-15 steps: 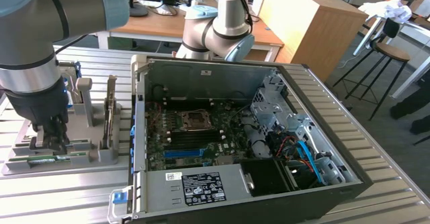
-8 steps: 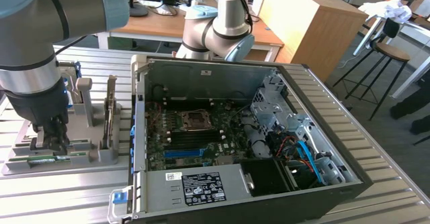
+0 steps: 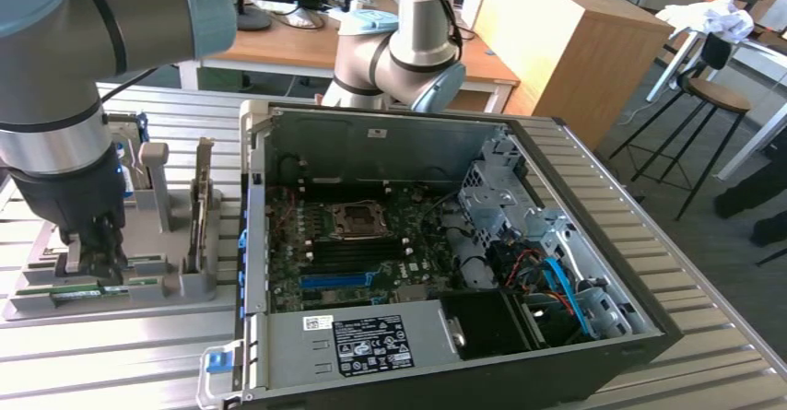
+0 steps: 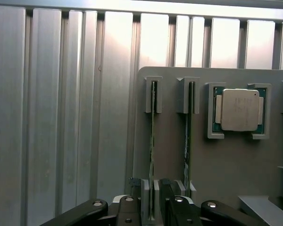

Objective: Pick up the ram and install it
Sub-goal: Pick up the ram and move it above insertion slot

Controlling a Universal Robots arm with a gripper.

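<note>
Though the white label (image 3: 371,344) on the power supply (image 3: 293,355) and a small sticker (image 3: 379,134) inside the computer case (image 3: 615,244) carry print, none of it can be read. At the exterior view's left the arm (image 3: 55,106) points straight down over the grey holder (image 4: 226,165). The gripper (image 4: 152,209) has its fingers (image 4: 177,208) spread, straddling the ram (image 4: 152,141), which stands on edge in its slot beside a second memory stick (image 4: 187,141) and a processor (image 4: 239,109).

The ram (image 4: 152,141), a long, thin green circuit stick, stands on edge in the slot nearest the grey holder's (image 4: 226,169) outer edge.
</note>
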